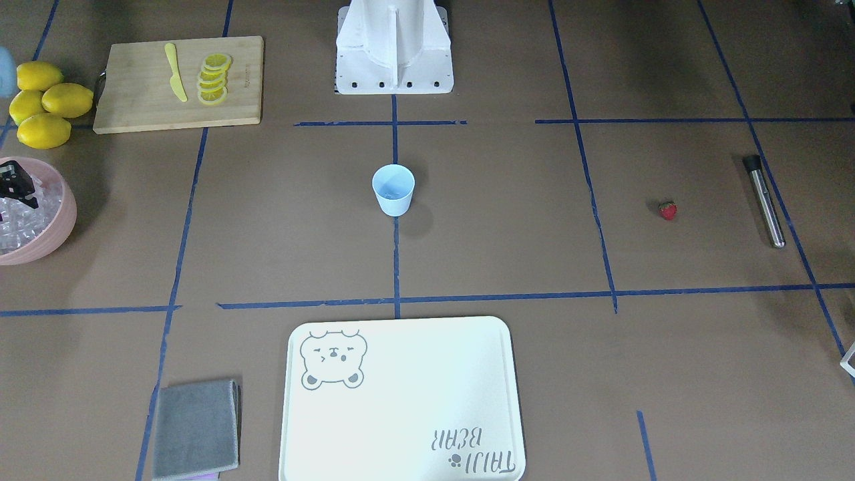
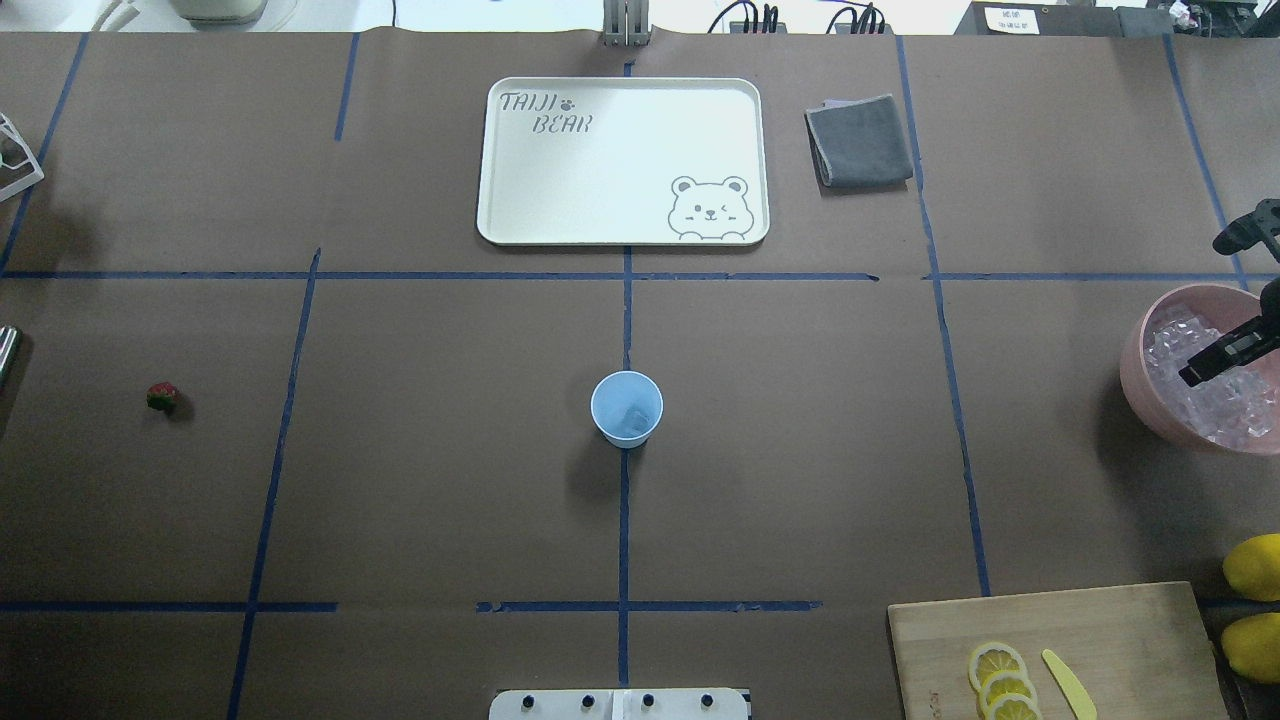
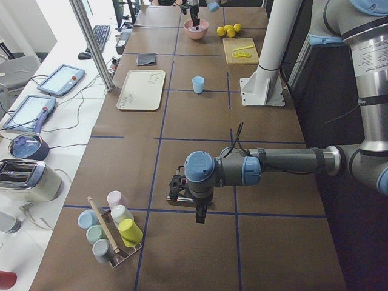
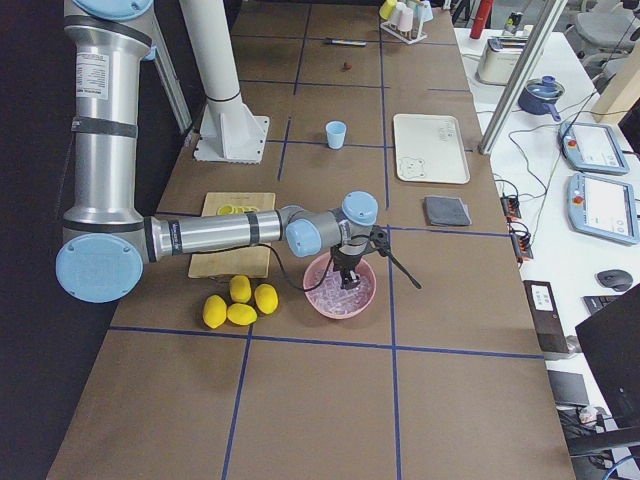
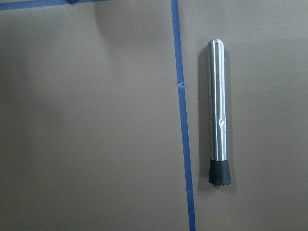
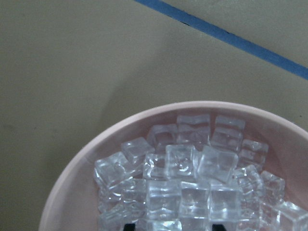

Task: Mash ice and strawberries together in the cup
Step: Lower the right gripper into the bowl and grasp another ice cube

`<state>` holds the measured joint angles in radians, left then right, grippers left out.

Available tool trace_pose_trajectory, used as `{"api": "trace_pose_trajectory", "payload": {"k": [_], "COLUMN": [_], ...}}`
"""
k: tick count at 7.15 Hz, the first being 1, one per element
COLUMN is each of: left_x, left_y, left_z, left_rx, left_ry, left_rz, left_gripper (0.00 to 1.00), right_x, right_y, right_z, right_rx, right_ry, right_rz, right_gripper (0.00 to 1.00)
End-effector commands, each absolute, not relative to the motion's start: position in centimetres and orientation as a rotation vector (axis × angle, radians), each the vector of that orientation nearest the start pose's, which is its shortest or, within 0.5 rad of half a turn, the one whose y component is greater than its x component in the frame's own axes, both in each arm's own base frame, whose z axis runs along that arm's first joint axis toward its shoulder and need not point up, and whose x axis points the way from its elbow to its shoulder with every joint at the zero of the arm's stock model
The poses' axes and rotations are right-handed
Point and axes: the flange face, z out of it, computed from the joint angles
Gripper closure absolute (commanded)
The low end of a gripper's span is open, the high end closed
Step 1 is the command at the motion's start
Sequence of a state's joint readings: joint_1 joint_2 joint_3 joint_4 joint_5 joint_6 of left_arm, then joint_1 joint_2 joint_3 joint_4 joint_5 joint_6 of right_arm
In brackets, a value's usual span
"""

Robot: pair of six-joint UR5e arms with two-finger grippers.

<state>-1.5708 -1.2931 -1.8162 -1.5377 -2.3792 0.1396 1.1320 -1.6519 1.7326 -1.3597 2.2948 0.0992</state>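
Ice (image 6: 183,192) fills the pink bowl (image 2: 1135,370) at the robot's right end of the tabletop (image 1: 507,220). The right gripper (image 1: 20,190) is down among the cubes, its jaws spread apart with nothing clearly gripped. The light-blue cup (image 1: 393,190) stands upright mid-table, and the strawberry (image 1: 668,210) lies well off toward the robot's left. The left gripper (image 3: 200,212) hangs over a steel muddler (image 5: 217,115) lying flat; whether its jaws are apart I cannot tell.

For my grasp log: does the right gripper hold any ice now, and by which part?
Nothing held: the right gripper has its jaws open over the ice in the pink bowl.
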Motion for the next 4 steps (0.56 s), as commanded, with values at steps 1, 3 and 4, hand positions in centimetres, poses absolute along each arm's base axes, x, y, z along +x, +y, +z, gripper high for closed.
{"api": "trace_pose_trajectory", "payload": {"k": [1, 3, 4], "left_x": [-6.13, -6.13, -6.13], "left_y": [-37.06, -37.04, -37.04], "left_z": [65.89, 65.97, 65.97], "left_rx": [-0.004, -0.006, -0.006], "left_ry": [0.811, 0.811, 0.811], "left_rz": [0.106, 0.105, 0.105], "left_gripper": [0.00, 0.00, 0.00], "right_x": [-14.26, -14.24, -14.22], "right_y": [-45.60, -45.59, -45.62], "right_z": [59.49, 59.74, 59.78], "right_rx": [0.076, 0.072, 0.073], "right_ry": [-0.790, -0.787, -0.783], "right_rz": [-0.434, -0.434, -0.434], "right_gripper": [0.40, 0.45, 0.52]}}
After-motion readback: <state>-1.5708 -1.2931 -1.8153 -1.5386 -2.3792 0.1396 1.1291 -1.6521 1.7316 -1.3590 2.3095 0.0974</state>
